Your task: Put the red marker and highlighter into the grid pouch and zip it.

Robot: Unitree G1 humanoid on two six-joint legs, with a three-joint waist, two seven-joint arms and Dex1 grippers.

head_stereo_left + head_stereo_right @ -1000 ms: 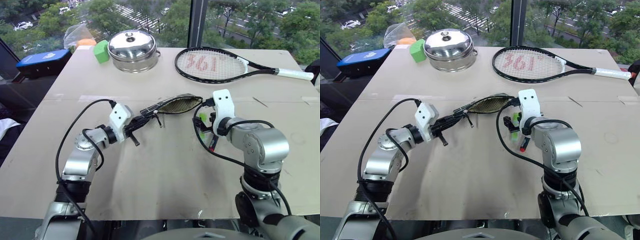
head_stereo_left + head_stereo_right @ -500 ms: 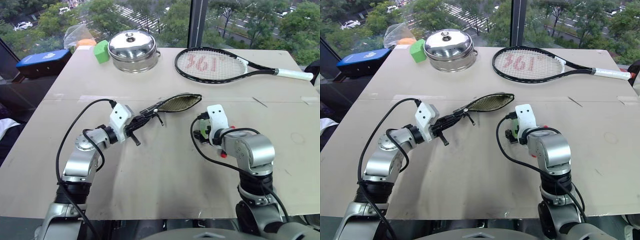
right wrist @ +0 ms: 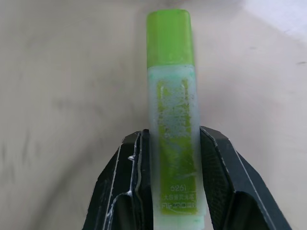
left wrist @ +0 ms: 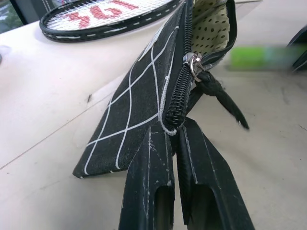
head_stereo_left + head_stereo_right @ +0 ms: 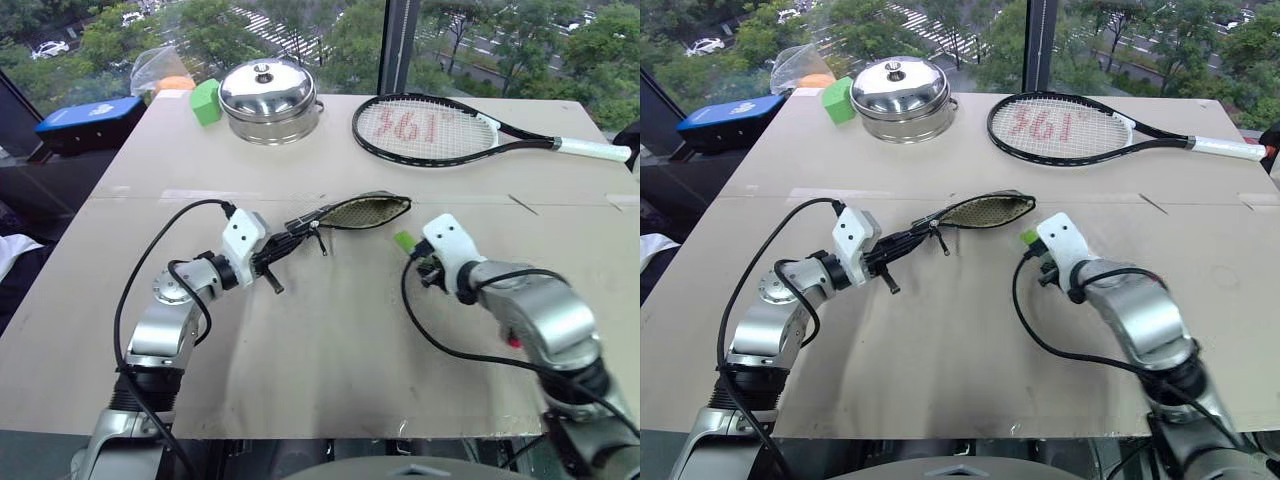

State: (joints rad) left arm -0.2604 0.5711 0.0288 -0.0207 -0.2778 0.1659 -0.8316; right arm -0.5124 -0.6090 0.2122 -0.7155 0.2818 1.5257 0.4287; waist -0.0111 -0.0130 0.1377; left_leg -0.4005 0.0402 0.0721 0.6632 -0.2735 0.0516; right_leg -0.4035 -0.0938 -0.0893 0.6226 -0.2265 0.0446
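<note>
Left gripper (image 4: 175, 139) is clamped tight on the closed end of the pouch (image 5: 345, 212), both fingers pinching the zipper seam, and the pouch hangs out from it toward the table's middle, its open mouth turned up so the pale dotted lining shows. The black zipper pull (image 4: 218, 93) dangles from the slider, just past the fingertips.

Over on the right, the right gripper (image 3: 170, 158) has the highlighter (image 3: 171, 110) squeezed between its two black fingers, one finger on each side of the pale translucent barrel, bright green cap sticking out ahead. In the head views that green cap (image 5: 404, 240) pokes out just beside the pouch's open end, near it but not touching. The highlighter is off the table (image 5: 330, 360), carried in the grip near the centre.

Red marker: a speck of red (image 5: 514, 341) shows beside the right forearm, toward the table's right side; too little of it to say how it lies.

Along the far edge, a steel pot (image 5: 268, 97) with its lid on, a green block (image 5: 204, 101) beside it at the far left corner, and a tennis racket (image 5: 440, 130) lying flat toward the far right corner, handle pointing at the right edge.
</note>
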